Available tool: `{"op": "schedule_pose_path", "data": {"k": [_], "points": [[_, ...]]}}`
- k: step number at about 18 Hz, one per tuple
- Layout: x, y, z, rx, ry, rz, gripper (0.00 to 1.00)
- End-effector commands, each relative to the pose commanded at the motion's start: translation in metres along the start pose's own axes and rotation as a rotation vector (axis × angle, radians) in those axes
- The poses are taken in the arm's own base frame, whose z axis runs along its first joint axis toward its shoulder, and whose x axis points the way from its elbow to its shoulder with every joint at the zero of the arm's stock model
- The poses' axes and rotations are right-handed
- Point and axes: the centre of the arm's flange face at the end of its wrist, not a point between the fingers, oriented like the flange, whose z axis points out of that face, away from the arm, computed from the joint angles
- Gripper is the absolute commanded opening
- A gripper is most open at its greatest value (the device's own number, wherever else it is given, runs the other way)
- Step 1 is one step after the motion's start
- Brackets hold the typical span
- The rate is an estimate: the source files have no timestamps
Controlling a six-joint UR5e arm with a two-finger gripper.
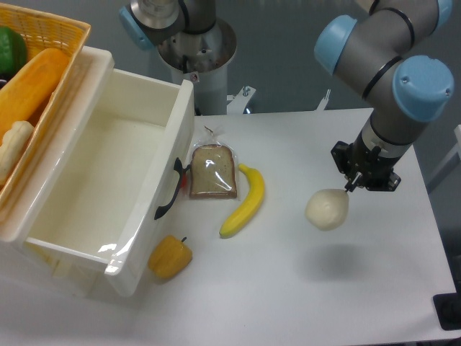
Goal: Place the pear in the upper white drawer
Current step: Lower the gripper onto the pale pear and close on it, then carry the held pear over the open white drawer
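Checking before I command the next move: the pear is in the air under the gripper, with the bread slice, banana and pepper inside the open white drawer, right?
Not quite. In the camera view the bread slice, banana and pepper lie on the table, outside the open white drawer. The pear does hang under the gripper.

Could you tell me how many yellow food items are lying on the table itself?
2: the banana beside the bagged bread slice, and the bell pepper by the drawer's front corner. The basket's contents aren't counted.

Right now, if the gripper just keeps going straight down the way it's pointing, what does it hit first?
The gripper points down. The pear hangs at its tip, apparently lifted, and below it lies only bare table. So probably the tabletop, though depth is unclear.
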Motion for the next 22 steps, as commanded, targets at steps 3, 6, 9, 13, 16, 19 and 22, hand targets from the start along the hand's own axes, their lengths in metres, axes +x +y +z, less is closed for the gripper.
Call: {"op": "schedule_pose_path", "data": {"k": [3,6,9,13,16,19,22], "points": [[0.006,0.001,0.001,-0.001,0.003,0.000,0.00],[0.007,0.000,-0.001,-0.006,-0.001,0.002,0.00],[0.012,-0.001,-0.010,0.008,-0.010,-0.025,0.00],[0.042,-0.006,-0.030,0.068,-0.014,-0.079,0.00],[0.072,-0.016,-0.045,0.125,-0.013,-0.062,0.00],[0.110,-0.030,-0.076,0.225,-0.022,-0.083,0.00],[0.145,-0.046,-0.112,0.296,-0.051,-0.115,0.00]]}}
